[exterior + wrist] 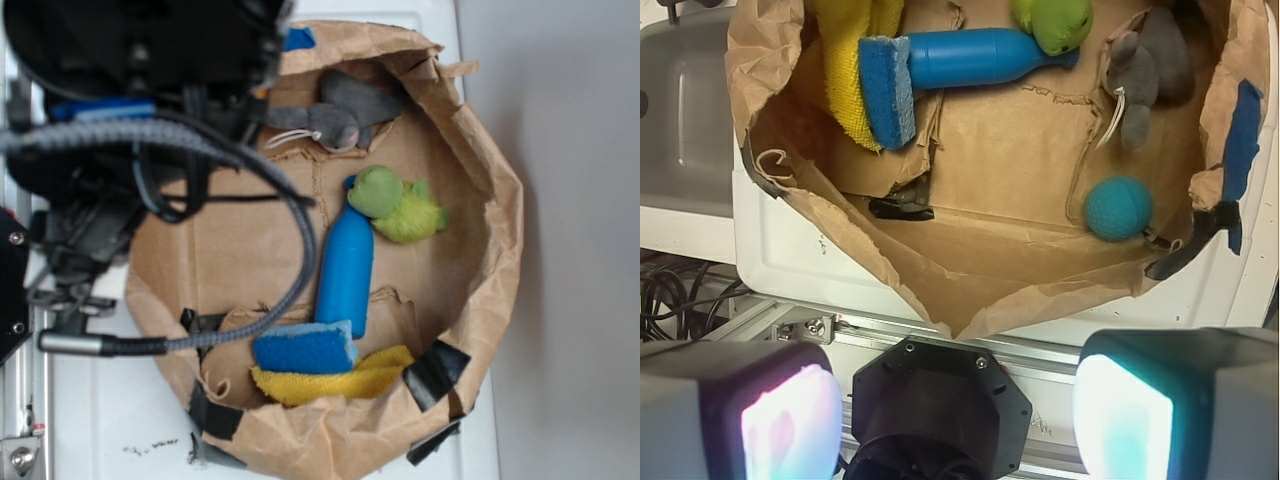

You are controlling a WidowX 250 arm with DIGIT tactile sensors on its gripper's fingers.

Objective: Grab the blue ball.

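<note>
Up front, largest: brown paper nest [980, 290] with crumpled walls, taped black and blue at the rim, spread over a white surface [790, 255]. Above it in the exterior view, black arm [130, 60] with grey cable [290, 215], covering the nest's upper-left part. At the bottom of the wrist view, gripper [955, 405], fingers [780, 415] wide apart, nothing between them, held outside the nest's near rim.

Next down in size: bottle [975, 57], blue, lying on its side on the nest floor. Yellow cloth [850, 60] by the bottle's base, with blue sponge [888, 88] on top, touching the bottle's base. Grey plush [1145, 70] against the far wall, white string trailing from it. Green plush [1055, 22] resting on the bottle's neck.

Smallest: ball [1118, 208], teal-blue, rough and matte, on the nest floor near the wall with the blue tape, just below the grey plush, well apart from bottle and sponge. Not touched by the gripper. Hidden behind the arm in the exterior view.
</note>
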